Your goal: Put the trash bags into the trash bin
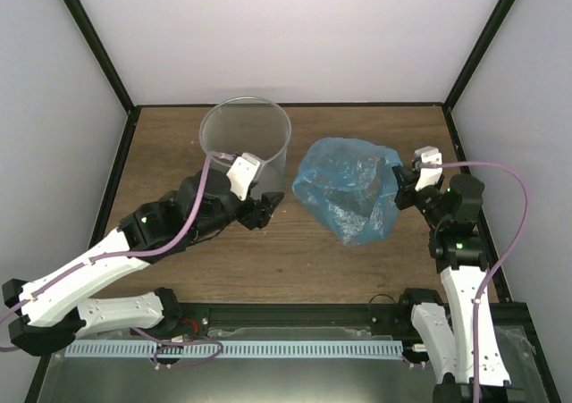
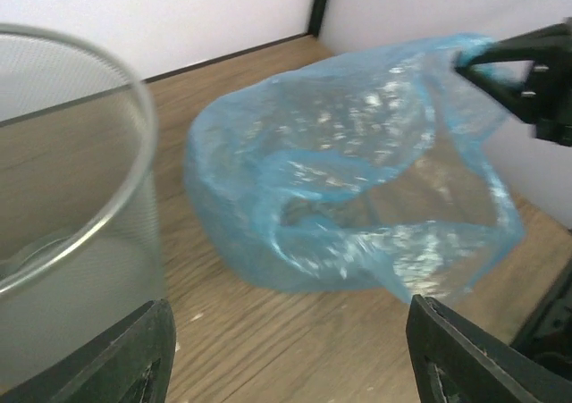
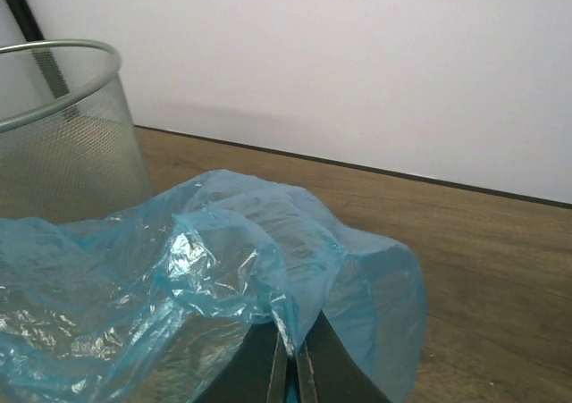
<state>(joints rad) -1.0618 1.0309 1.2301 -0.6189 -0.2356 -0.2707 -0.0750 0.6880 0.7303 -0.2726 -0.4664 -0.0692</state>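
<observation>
Between the two arms, above the wooden table, the trash bag hangs puffed and crumpled, thin glossy light-blue film. It is right of the trash bin (a round, see-through grey tub, finely meshed, with a plain rim), near but apart. The right gripper is pinched tight on the bag's right edge. The left gripper gapes wide and empty beside the bin's rim, facing the bag. I'd judge the carry goes leftward, over the rim.

A brown wood-grain desk is enclosed by white walls on three sides, black frame posts in the far corners, under soft even light.
</observation>
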